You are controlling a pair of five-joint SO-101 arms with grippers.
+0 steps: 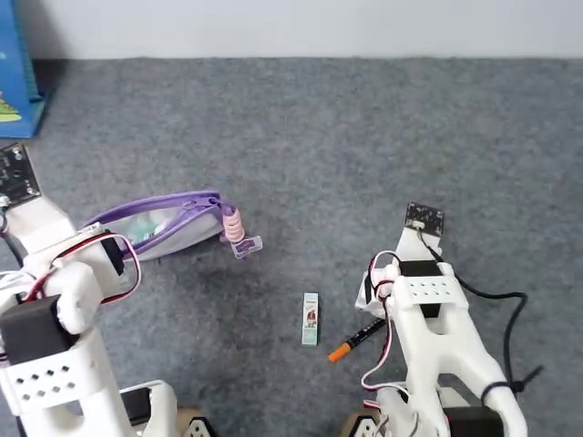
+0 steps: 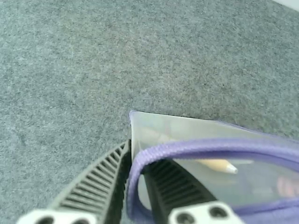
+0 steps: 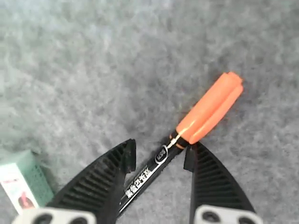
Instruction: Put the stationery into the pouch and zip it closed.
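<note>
Right jaws stand open astride the pen, either side of its black barrel just below the orange cap, gripping nothing. The pen lies flat on the grey surface near a green box. A sound pick-up likely means lowering squarely and closing on the barrel (the cap may slip). Left jaws clamp the pouch by its purple rim, well apart from the pen.
</note>
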